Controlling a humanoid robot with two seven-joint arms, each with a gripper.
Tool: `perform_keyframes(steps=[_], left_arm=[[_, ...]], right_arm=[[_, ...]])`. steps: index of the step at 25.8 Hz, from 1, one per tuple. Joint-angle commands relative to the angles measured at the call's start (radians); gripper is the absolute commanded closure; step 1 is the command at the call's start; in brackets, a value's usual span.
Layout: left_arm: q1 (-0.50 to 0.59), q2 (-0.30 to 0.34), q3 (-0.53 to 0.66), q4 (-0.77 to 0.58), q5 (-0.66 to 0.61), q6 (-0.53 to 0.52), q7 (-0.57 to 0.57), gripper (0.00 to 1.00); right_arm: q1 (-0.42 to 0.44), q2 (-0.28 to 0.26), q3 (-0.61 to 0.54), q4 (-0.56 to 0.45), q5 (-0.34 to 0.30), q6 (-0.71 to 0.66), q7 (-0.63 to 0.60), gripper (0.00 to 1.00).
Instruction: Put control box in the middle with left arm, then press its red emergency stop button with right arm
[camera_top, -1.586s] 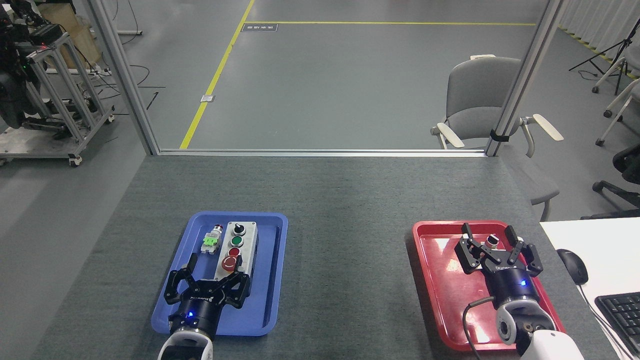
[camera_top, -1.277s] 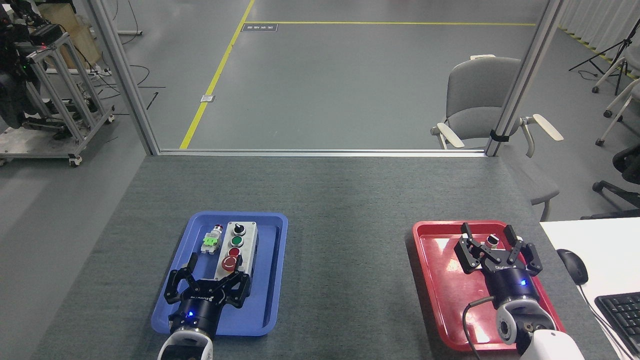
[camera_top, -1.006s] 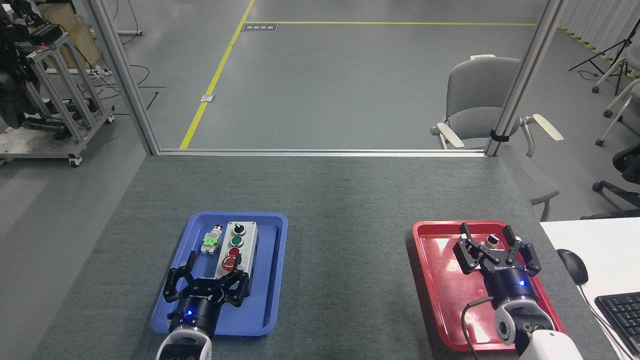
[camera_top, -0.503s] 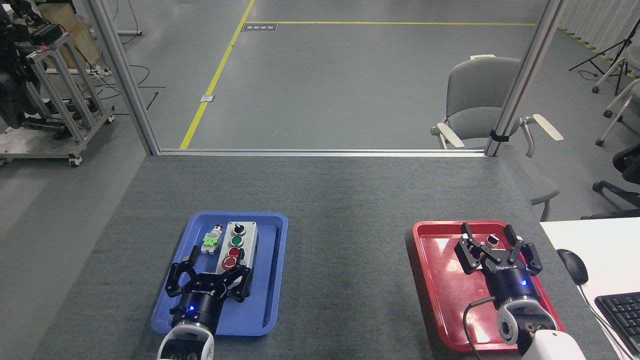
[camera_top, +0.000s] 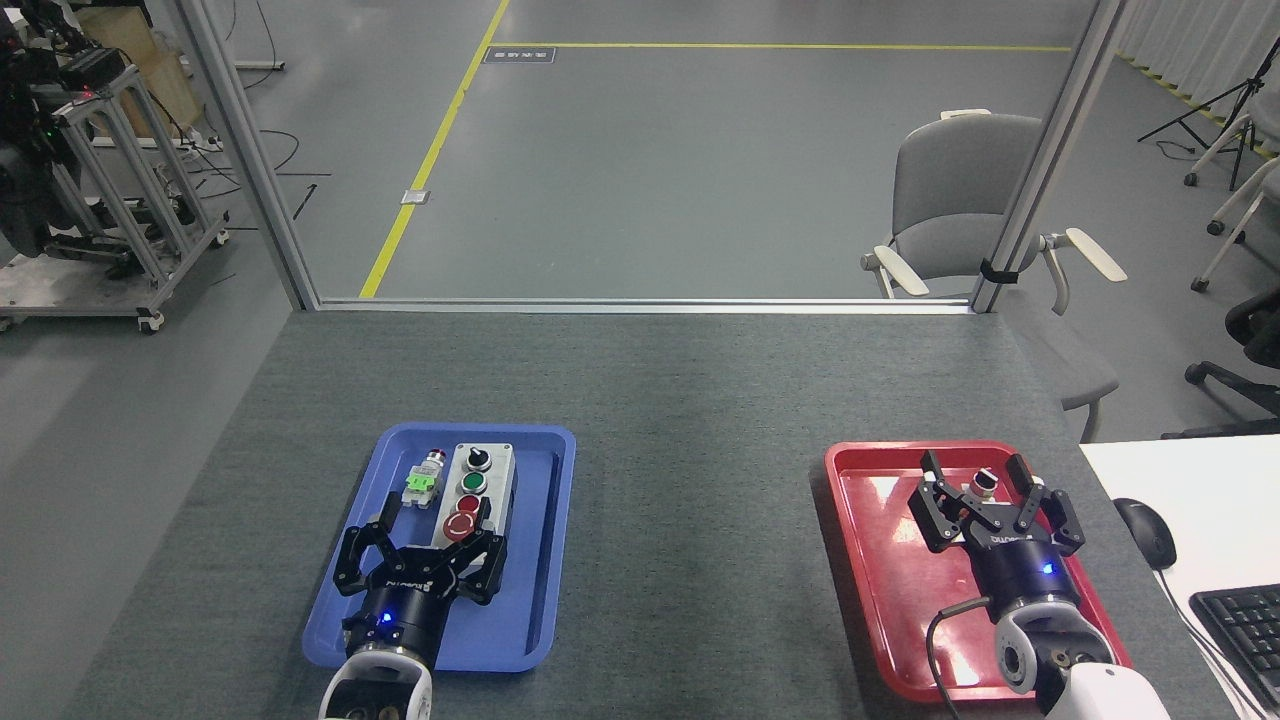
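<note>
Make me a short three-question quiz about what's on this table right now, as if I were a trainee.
1. True or false: the control box lies in the red tray.
2. Which stands nearest the left gripper? A black knob B green button C red emergency stop button
3. Fill in: the right gripper hovers over the ___ tray.

Key: 1 false, it lies in the blue tray; 2 C; 3 red.
</note>
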Motion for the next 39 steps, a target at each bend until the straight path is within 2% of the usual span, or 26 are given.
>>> perform_keyframes(steps=[1,39], left_arm=[[0.000,0.000,0.000,0.002,-0.003,0.002,-0.001,0.00],[-0.002,-0.020,-0.002,0.030,-0.014,0.005,0.001,0.00]], right_arm=[[0.000,0.000,-0.001,0.000,0.000,0.000,0.000,0.01],[-0.009,0.001,-0.004,0.000,0.000,-0.009,0.000,0.01]])
